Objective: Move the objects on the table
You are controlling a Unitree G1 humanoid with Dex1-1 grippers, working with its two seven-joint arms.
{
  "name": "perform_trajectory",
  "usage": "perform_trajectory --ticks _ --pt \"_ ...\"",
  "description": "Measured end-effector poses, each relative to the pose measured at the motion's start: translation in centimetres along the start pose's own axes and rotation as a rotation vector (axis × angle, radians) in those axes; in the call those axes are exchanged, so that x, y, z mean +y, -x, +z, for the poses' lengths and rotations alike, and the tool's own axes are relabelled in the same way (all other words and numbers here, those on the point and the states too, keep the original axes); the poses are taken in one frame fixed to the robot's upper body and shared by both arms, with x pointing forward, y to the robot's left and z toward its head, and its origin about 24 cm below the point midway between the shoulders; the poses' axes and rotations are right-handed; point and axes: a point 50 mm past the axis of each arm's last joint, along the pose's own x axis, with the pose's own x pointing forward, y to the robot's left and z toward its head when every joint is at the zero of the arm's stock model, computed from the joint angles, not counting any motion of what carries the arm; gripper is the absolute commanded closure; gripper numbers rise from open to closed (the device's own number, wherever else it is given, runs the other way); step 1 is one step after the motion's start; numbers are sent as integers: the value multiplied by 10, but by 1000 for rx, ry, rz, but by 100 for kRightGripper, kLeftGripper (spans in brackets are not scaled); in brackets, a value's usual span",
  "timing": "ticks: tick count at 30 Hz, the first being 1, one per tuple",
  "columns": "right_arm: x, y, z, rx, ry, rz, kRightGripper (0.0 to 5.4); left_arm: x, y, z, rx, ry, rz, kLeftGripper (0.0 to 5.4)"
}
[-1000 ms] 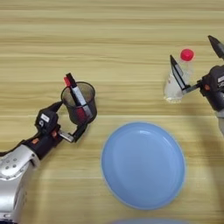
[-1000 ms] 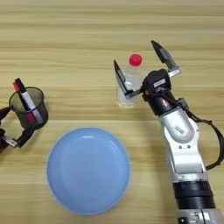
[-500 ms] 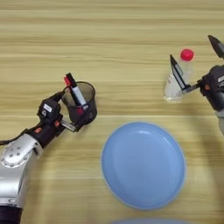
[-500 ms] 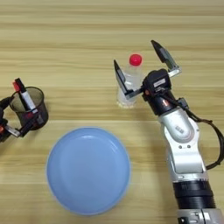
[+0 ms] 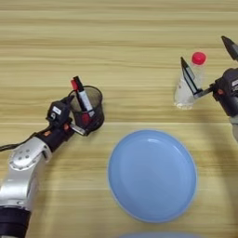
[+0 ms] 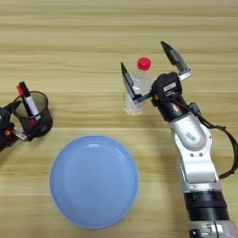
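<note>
Objects on the light wood-grain table mostly look like they're sitting in place, so I'd say nothing is actually moved yet except the pen cup, nudged slightly to the right, just two grabs being set up.

Left end effector is at the dark translucent pen cup, which stands upright on the left side with a white marker and a red-capped marker sticking out. One black finger seems pressed along the cup's lower wall, but I can't tell if it's clamped on or only touching.

Right end effector is spread wide around the small clear plastic bottle with the red cap. One finger is just beside the bottle's left side, the other is up and off to the right, clear of it. So it's straddling, not gripping. Bottle is upright.

Round light-blue plate sits near the front, between the two arms, with nothing on it and nobody touching it.

My guess: closing on the bottle and lifting both things is all to come.
</note>
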Motion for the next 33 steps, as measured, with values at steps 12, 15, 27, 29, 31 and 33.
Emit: perform_trajectory --ticks 12,15,27,29,31,33 --pt "0 0 0 0 1 0 2 -4 -4 -3 8 35 -22 0" --pt "0 0 0 0 1 0 2 -4 -5 -3 8 38 -21 0" --pt "0 0 0 0 2 1 0 -3 -8 -1 -3 36 -25 66" --pt "0 0 0 0 2 1 0 -2 -9 1 -8 33 -30 66" --pt "0 0 0 0 2 1 0 -2 -12 4 -19 28 -34 66" --pt "0 0 0 -1 2 1 0 -1 -16 9 -35 19 -40 66"
